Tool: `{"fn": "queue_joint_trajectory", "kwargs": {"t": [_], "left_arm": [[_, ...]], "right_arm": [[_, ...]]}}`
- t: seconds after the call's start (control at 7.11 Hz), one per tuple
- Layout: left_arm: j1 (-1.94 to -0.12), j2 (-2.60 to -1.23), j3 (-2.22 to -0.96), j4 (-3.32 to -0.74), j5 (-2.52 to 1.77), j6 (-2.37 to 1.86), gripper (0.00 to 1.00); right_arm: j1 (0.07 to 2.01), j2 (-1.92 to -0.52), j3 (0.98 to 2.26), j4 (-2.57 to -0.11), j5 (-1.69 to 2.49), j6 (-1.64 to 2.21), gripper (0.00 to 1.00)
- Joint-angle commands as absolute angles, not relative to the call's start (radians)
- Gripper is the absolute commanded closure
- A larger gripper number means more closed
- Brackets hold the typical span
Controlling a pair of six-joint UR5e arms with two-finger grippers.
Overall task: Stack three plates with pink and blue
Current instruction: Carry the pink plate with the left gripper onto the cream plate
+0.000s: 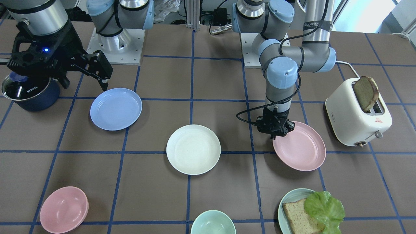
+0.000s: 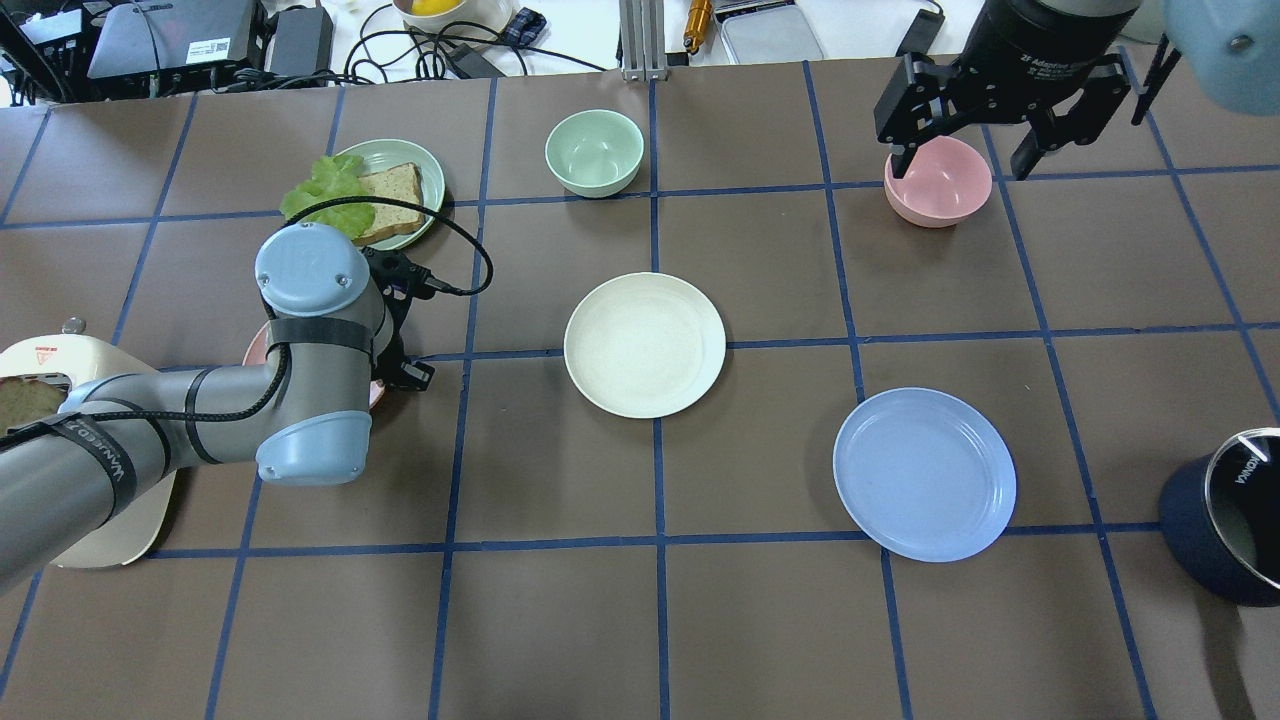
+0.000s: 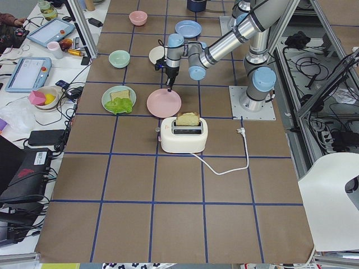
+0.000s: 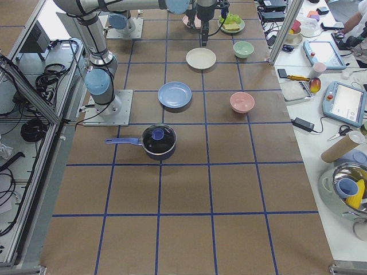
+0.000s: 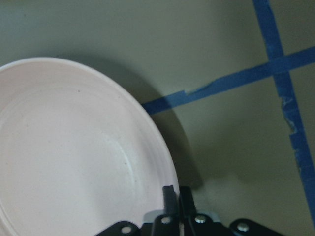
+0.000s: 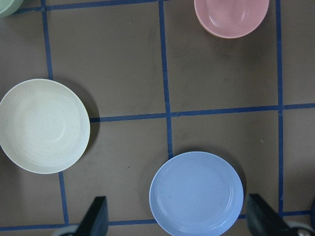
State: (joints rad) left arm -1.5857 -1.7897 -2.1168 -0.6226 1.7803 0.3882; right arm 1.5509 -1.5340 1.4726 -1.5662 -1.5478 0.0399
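The pale pink plate (image 1: 300, 146) is held just above the table near the toaster. My left gripper (image 1: 275, 134) is at the plate's rim on the side toward the table's middle. In the left wrist view its fingers (image 5: 170, 194) stand nearly together, pinched on the rim of the pink plate (image 5: 74, 162). That edge casts a shadow on the table. The cream-white plate (image 1: 193, 149) lies flat at the centre, and the light blue plate (image 1: 116, 109) lies flat further over. My right gripper (image 1: 83, 81) is open and empty, high above the table. The blue plate (image 6: 197, 192) and the cream plate (image 6: 44, 126) show below it.
A white toaster (image 1: 357, 117) with a bread slice stands beside the pink plate. A pale green plate (image 1: 292, 204) holds bread and lettuce. A green bowl (image 1: 213, 222) and a pink bowl (image 1: 64, 209) stand along the operators' edge. A navy pot (image 1: 32, 92) stands under my right arm.
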Motion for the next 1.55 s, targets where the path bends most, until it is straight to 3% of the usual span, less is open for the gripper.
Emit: {"fn": "queue_joint_trajectory", "kwargs": {"t": [0.0,0.7,1.41], "left_arm": [[-1.743,-1.786,-1.983,-0.719,1.793,0.371,1.0],[-2.003,-1.848,-1.867,-0.79,1.749,0.016,1.0],[-2.157,-2.0,-1.695,-0.848,1.674,-0.155,1.0]], "right_arm": [[1.551,-1.534,1.473,-1.566,-1.549,0.038,0.0],[1.551,-1.534,1.474,-1.563,-1.548,0.038,0.0],[1.551,-1.534,1.474,-1.563,-1.548,0.037,0.0]]}}
